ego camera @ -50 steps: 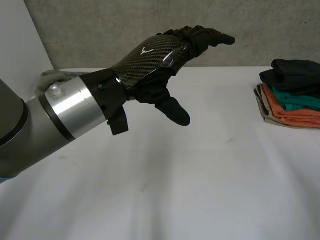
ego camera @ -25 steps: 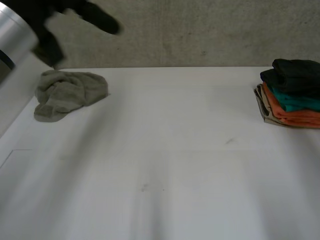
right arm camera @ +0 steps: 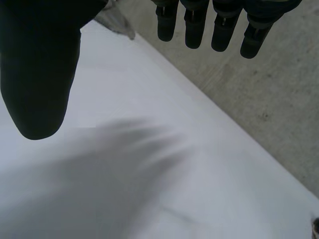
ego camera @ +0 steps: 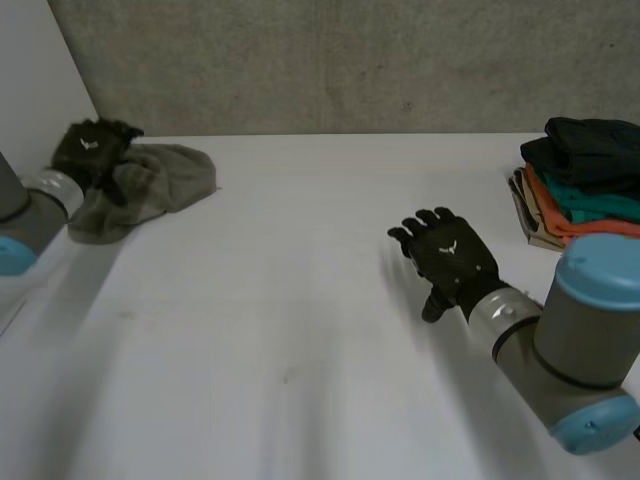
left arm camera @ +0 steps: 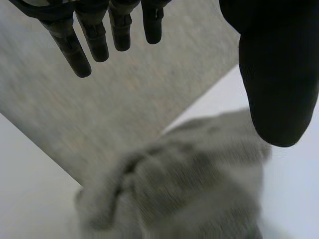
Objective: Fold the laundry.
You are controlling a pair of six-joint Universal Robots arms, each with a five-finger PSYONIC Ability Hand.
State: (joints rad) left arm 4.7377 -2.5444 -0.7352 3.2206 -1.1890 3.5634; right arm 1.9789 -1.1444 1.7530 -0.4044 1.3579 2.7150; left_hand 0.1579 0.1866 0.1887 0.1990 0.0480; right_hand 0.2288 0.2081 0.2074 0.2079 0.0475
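Note:
A crumpled grey-green cloth (ego camera: 155,185) lies at the table's far left corner. My left hand (ego camera: 90,152) hovers over the cloth's left part, fingers straight and apart from the thumb, holding nothing. In the left wrist view the cloth (left arm camera: 189,189) lies below the open fingers (left arm camera: 94,40) and thumb (left arm camera: 276,74). My right hand (ego camera: 448,258) is above the table right of the middle, palm down, fingers spread and empty. Its wrist view has the fingers (right arm camera: 224,25) and thumb (right arm camera: 37,69) over bare table, with a bit of the cloth (right arm camera: 113,19) far off.
A stack of folded clothes (ego camera: 585,190), black on top, then teal, orange and tan, sits at the table's right edge. The white table (ego camera: 300,330) ends at a grey concrete wall behind. A white panel stands at the far left.
My left arm swung from the middle of the view to the far left and came down over the grey cloth. My right arm came into the view at the right.

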